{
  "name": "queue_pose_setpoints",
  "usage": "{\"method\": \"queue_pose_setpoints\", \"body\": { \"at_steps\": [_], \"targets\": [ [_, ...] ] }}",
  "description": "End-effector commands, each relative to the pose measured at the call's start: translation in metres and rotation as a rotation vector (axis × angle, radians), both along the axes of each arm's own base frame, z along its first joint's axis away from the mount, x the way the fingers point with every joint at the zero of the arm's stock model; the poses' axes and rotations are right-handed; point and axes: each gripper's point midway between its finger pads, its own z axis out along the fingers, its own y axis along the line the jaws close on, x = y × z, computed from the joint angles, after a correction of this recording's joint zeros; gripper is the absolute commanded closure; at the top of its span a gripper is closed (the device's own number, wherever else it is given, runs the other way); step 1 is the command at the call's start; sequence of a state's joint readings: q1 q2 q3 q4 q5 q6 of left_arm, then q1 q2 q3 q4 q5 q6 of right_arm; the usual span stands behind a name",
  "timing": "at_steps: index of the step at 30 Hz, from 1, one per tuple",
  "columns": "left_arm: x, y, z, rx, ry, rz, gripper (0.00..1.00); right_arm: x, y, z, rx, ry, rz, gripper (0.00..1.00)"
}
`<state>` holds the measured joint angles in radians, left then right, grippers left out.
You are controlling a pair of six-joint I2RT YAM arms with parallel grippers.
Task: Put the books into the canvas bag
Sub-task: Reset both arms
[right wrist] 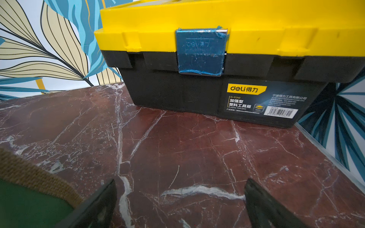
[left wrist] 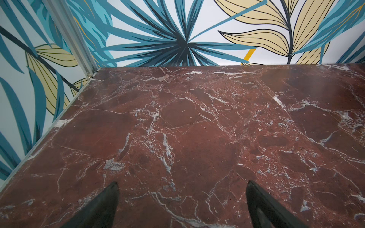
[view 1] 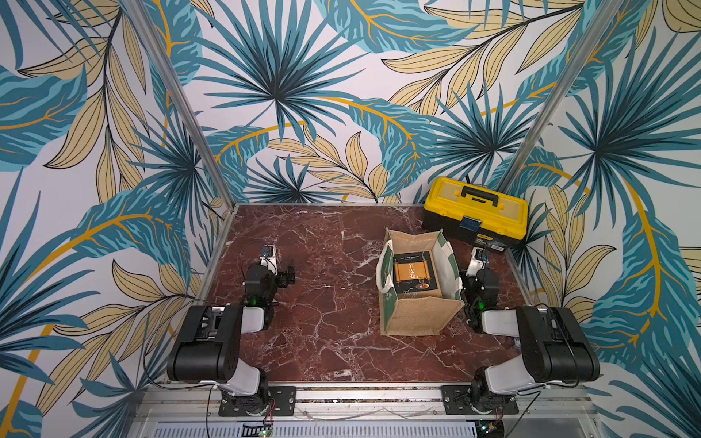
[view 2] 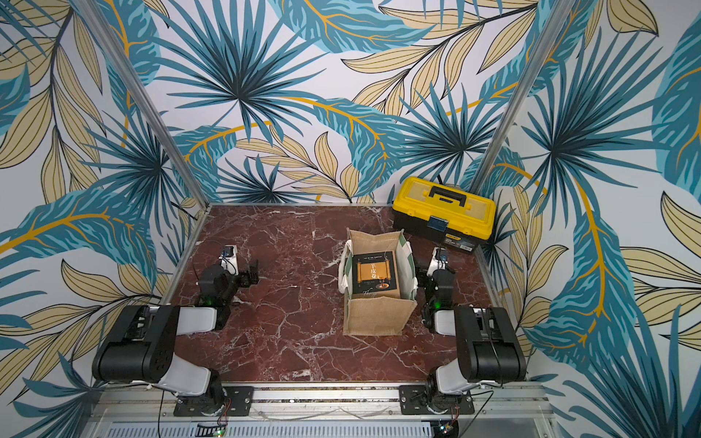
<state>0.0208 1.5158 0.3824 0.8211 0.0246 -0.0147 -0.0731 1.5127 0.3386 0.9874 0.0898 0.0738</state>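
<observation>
Canvas bag [view 1: 417,314]: coarse, rough woven jute, matt. Table [left wrist: 197,128]: red-brown marble-look surface, smooth, slight sheen. Toolbox [right wrist: 167,94]: smooth plastic, yellow lid, black base. Latch [right wrist: 200,53]: metal under scuffed blue film.

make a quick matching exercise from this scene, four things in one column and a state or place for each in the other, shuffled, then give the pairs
Things
1. book
2. bag
3. toolbox
4. left gripper

States or places
a. yellow lid, shut
b. jaws wide open, holding nothing
c. lying flat inside the bag
d. standing upright, top open

Pairs: 1-c, 2-d, 3-a, 4-b
</observation>
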Motion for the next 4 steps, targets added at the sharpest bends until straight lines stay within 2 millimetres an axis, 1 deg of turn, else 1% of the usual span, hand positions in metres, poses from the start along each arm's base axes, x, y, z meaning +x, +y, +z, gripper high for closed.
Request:
{"method": "queue_pose_setpoints", "body": {
  "at_steps": [1,4],
  "targets": [
    [0.0063,0.0044,0.0095,0.005,-0.021,0.010,0.00,0.0020,0.0042,0.0010,-0.013,0.009,0.030,0.01],
    [0.0063,0.0044,0.0097,0.004,-0.022,0.010,0.00,0.0021,0.0043,0.0020,-0.013,0.006,0.031,0.01]
  ]
}}
